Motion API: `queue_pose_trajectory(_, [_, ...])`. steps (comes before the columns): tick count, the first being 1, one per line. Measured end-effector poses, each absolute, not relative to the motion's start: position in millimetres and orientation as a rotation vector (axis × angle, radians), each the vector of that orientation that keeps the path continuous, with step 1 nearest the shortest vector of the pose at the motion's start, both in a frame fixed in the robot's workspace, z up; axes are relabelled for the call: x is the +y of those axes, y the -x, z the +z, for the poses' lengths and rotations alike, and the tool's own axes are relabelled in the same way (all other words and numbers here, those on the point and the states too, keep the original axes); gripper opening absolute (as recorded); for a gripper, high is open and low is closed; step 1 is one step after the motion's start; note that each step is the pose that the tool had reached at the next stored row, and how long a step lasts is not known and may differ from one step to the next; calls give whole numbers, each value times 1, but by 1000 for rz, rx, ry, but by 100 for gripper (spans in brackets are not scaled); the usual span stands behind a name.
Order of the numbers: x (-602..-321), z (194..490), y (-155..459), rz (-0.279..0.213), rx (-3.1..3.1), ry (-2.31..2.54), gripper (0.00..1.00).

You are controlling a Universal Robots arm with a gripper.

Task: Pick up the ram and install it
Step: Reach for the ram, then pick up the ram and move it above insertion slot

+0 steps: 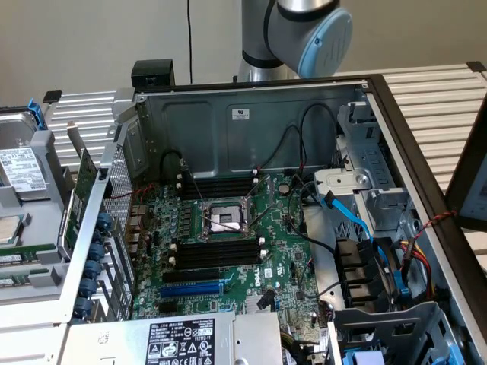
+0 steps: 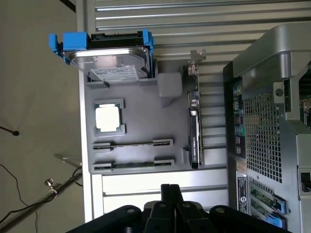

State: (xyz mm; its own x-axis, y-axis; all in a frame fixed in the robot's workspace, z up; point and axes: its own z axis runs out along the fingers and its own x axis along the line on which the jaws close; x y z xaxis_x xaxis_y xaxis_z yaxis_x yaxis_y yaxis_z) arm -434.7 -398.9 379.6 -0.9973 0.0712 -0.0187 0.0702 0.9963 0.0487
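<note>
Two ram sticks lie on edge in grey holders on a grey tray (image 2: 141, 111): one ram stick (image 2: 132, 144) and a second, greenish one (image 2: 132, 165). In the exterior view they appear as thin green strips (image 1: 17, 258) at the exterior view's far left, outside the case. My gripper (image 2: 170, 190) hangs well above the tray, nearest the second stick. Its black fingers are shut together with nothing between them. Inside the open case, the motherboard (image 1: 281, 262) has black memory slots with white clips (image 1: 217, 251) on both sides of the CPU socket (image 1: 222, 219).
The tray also holds a hard drive in a blue caddy (image 2: 109, 51), a CPU (image 2: 108, 118) and an upright expansion card (image 2: 194, 131). The case's perforated side wall (image 2: 262, 136) stands beside the tray. A blue expansion slot (image 1: 190, 289), loose cables (image 1: 358, 220) and the arm's joint (image 1: 316, 34) are around the board.
</note>
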Motion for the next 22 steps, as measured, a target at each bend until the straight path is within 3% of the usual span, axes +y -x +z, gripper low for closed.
queue_pose_trajectory(22, [-397, 379, 449, 75, 3120, -74, 11])
